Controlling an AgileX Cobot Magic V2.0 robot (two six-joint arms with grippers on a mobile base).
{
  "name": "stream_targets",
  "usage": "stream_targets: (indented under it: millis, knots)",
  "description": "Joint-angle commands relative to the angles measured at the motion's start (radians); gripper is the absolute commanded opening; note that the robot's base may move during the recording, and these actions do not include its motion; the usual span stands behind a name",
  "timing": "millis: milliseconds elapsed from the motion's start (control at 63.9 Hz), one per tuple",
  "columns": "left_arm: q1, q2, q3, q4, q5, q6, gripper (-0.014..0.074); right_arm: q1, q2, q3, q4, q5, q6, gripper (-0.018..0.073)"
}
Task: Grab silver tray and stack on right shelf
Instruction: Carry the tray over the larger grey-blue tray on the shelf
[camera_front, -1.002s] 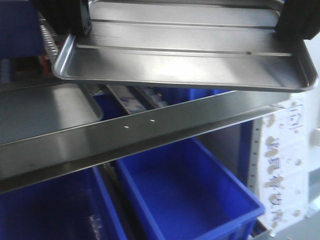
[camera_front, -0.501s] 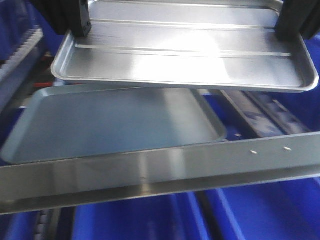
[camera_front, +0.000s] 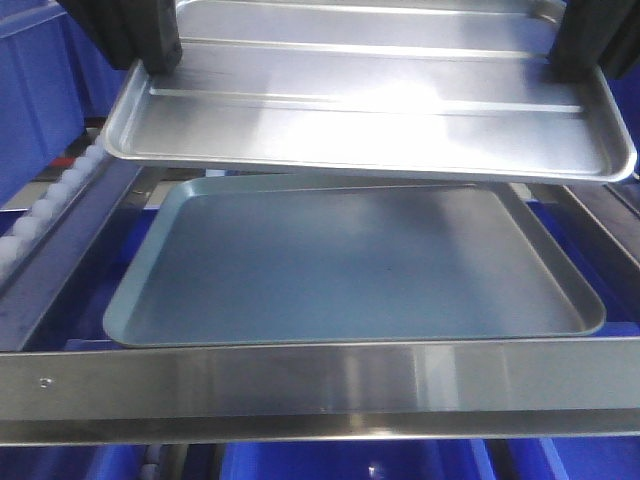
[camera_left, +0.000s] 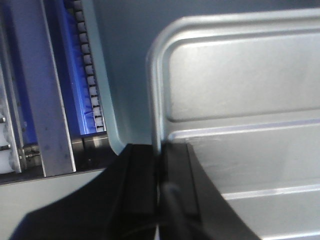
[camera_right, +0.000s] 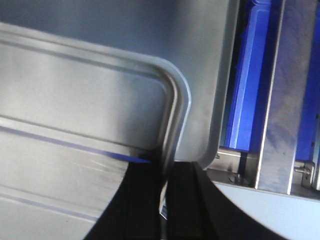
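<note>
front view: shiny ridged silver tray (camera_front: 370, 125) above dull smooth grey tray (camera_front: 350, 270).

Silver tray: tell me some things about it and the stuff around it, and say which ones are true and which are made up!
1. The silver tray hangs in the air above the grey tray. True.
2. Only one set of fingers holds the silver tray. False: the left fingers and the right fingers each pinch a side rim.
3. The grey tray has raised ridges on its bottom. False: it is smooth; the ridges are on the silver tray.
4. The grey tray lies behind the front bar of the shelf. True.
</note>
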Motion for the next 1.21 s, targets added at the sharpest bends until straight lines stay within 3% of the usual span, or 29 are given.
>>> stream_targets:
  millis: [0, 939, 1190]
  knots:
    - [-0.014, -0.037, -0.032, 0.000, -0.043, 0.024, -0.0094, 0.001, -0.031, -0.044, -0.005, -0.086, -0.025, 0.0057]
    - [-0.014, -0.037, -0.032, 0.000, -0.043, 0.024, -0.0094, 0.001, -0.031, -0.044, -0.005, -0.086, -0.025, 0.0057]
    - [-0.014, -0.035, -0.032, 0.022, -0.090, 0.024, -0.0094, 0.001, -0.031, -0.044, -0.004, -0.120, -0.025, 0.0057]
